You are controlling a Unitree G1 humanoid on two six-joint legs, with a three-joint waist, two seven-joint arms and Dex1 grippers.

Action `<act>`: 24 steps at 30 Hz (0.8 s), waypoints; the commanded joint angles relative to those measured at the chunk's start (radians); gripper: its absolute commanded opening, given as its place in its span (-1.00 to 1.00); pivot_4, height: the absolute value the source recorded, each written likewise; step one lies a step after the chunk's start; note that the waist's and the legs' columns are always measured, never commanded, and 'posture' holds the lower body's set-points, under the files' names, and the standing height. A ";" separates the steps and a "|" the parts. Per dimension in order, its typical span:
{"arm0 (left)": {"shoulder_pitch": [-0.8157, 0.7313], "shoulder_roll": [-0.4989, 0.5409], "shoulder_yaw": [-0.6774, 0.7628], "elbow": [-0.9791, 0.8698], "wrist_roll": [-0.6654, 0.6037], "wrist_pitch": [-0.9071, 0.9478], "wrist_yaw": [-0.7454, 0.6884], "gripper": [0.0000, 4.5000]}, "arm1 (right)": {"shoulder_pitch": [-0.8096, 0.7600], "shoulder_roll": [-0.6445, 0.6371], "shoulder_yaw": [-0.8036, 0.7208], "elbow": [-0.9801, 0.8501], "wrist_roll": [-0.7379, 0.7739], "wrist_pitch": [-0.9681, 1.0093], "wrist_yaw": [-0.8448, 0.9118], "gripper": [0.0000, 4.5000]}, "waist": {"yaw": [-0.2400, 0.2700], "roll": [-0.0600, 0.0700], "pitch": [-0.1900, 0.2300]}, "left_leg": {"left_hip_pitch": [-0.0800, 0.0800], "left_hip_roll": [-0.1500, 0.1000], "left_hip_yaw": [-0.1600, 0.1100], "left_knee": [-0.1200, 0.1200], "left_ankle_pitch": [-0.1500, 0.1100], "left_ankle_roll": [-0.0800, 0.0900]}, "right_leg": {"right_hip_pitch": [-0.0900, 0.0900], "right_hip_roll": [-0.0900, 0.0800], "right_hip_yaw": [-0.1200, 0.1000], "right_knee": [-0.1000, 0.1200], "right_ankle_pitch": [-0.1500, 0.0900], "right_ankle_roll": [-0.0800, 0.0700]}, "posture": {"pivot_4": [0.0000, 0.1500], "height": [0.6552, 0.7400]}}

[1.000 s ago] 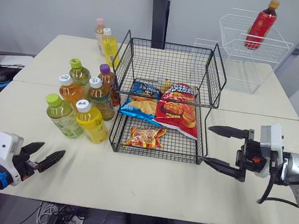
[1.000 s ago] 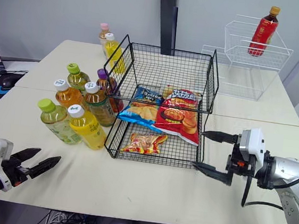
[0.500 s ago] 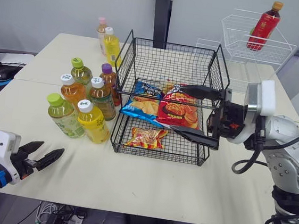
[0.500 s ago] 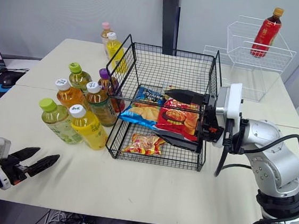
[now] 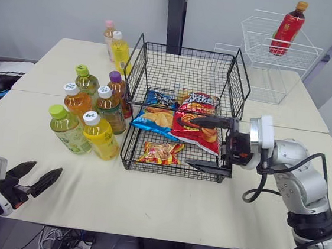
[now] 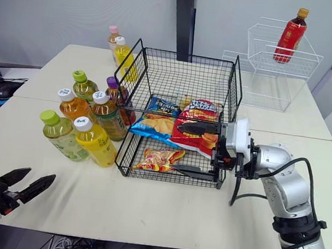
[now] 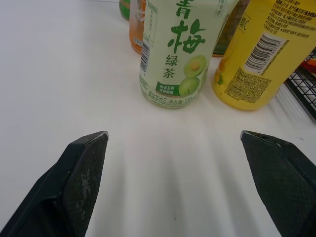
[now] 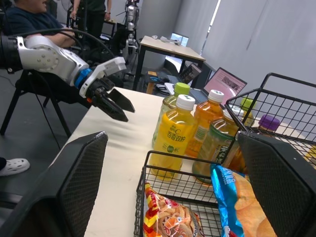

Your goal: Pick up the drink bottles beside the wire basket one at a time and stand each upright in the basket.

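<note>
Several drink bottles stand upright in a cluster left of the black two-tier wire basket (image 5: pixel 186 73): a green-capped plum tea bottle (image 5: pixel 67 129), a yellow bottle (image 5: pixel 100 135), amber ones (image 5: pixel 109 108) behind. Two more bottles (image 5: pixel 119 47) stand at the basket's far left corner. My left gripper (image 5: pixel 43 170) is open near the table's front left edge, apart from the plum tea bottle (image 7: pixel 177 54) it points at. My right gripper (image 5: pixel 207 143) is open and empty at the basket's front right, pointing left across the lower tier.
Snack bags (image 5: pixel 196 119) lie in the basket's lower tier; the upper tier holds nothing. A white wire basket (image 5: pixel 280 53) with a red bottle (image 5: pixel 286 21) stands at the back right. A person (image 8: pixel 29 19) sits beyond the table's left side.
My right gripper swung in from the table's right side to the basket. The left gripper stays low at the front left.
</note>
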 commanded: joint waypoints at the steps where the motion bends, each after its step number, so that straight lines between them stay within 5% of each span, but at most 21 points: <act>1: 0.029 -0.023 0.041 -0.048 -0.021 -0.019 0.023 0.99 | 0.021 0.012 0.009 0.041 -0.043 -0.103 0.046 1.00 | 0.000 0.000 0.000 | 0.000 0.000 0.000 0.000 0.000 0.000 | 0.000 0.000 0.000 0.000 0.000 0.000 | 1.00 1.00; 24: 0.056 -0.109 0.111 -0.277 -0.136 -0.063 0.171 0.99 | -0.013 0.130 0.010 0.238 -0.081 -0.387 0.085 1.00 | -0.024 0.001 0.000 | 0.000 0.000 0.002 0.000 0.000 0.000 | 0.000 0.000 0.002 0.000 0.000 0.000 | 1.00 1.00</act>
